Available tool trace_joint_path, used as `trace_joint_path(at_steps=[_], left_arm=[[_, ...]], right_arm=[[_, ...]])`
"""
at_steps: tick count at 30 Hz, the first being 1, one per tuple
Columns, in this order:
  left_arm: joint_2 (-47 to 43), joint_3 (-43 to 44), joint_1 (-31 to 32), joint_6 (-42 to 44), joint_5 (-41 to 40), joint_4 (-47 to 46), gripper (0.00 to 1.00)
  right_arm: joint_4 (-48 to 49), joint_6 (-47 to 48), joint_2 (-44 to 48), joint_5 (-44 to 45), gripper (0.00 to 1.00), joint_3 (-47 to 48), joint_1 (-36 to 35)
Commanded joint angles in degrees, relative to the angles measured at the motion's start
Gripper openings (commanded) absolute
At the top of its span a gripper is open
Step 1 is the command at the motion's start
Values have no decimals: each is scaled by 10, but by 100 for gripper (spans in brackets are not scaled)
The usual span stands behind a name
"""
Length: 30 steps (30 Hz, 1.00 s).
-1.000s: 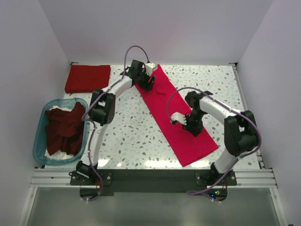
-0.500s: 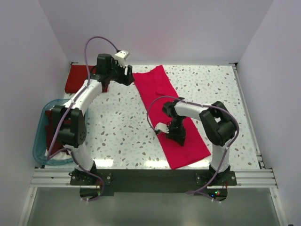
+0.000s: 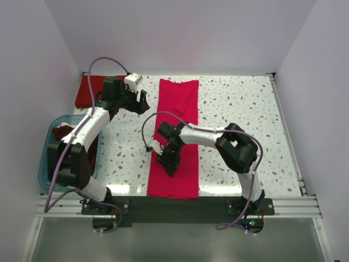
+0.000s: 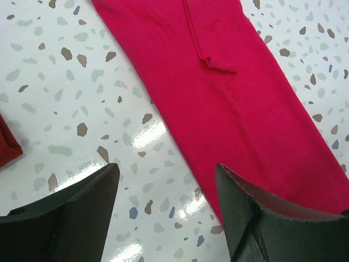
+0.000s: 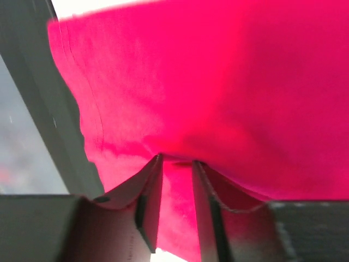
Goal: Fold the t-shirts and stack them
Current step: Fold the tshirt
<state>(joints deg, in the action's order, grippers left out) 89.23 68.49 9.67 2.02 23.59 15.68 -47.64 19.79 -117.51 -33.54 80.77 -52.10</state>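
Where the speckled surface [image 3: 245,109] meets its 9 o'clock edge, the listing begins.

1. Tub [image 3: 42,164]: translucent blue plastic, at 9 o'clock, partly hidden under the left arm's elbow.

2. Maroon shirts [image 3: 91,148]: crumpled and unfolded, lying inside the tub. How many there are cannot be told.

3. Dark red shirt [image 3: 84,94]: folded flat into a rectangle in the 11 o'clock corner, just past the tub toward 12 o'clock and apart from the other shirts.

4. Left gripper [image 3: 142,103]: raised above the surface between the dark red shirt and the crimson shirt, touching neither. Its jaws are spread wide with nothing between them. The wrist camera shows speckled surface in the gap, with the crimson shirt's long edge running beside one finger.

5. Crimson shirt [image 3: 180,103]: bright crimson-pink, folded lengthwise into a long narrow strip. It lies flat through the middle of the surface from 12 o'clock to 6 o'clock, its near end at the front edge, well apart from the tub.

6. Right gripper [image 3: 170,162]: down on the crimson shirt, about midway between its long edges and toward its 6 o'clock end. Its fingers stand close together with a narrow gap and a pucker of crimson cloth at the tips. Whether they pinch the cloth or only rest against it cannot be told.
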Motion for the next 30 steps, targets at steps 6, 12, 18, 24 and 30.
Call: trace_joint_path(at_steps=[6, 12, 18, 24, 30], left_arm=[[42, 16, 4, 9, 100, 11, 76], [127, 57, 29, -16, 97, -22, 65], [226, 110, 40, -65, 97, -36, 54], [282, 118, 43, -90, 78, -50, 50], [335, 145, 42, -90, 49, -36, 46]], right_arm=[[65, -24, 121, -25, 38, 50, 116], [100, -14, 75, 79, 32, 105, 232], [132, -23, -32, 171, 25, 197, 272], [153, -9, -118, 230, 22, 248, 273], [170, -5, -167, 288, 20, 285, 277]])
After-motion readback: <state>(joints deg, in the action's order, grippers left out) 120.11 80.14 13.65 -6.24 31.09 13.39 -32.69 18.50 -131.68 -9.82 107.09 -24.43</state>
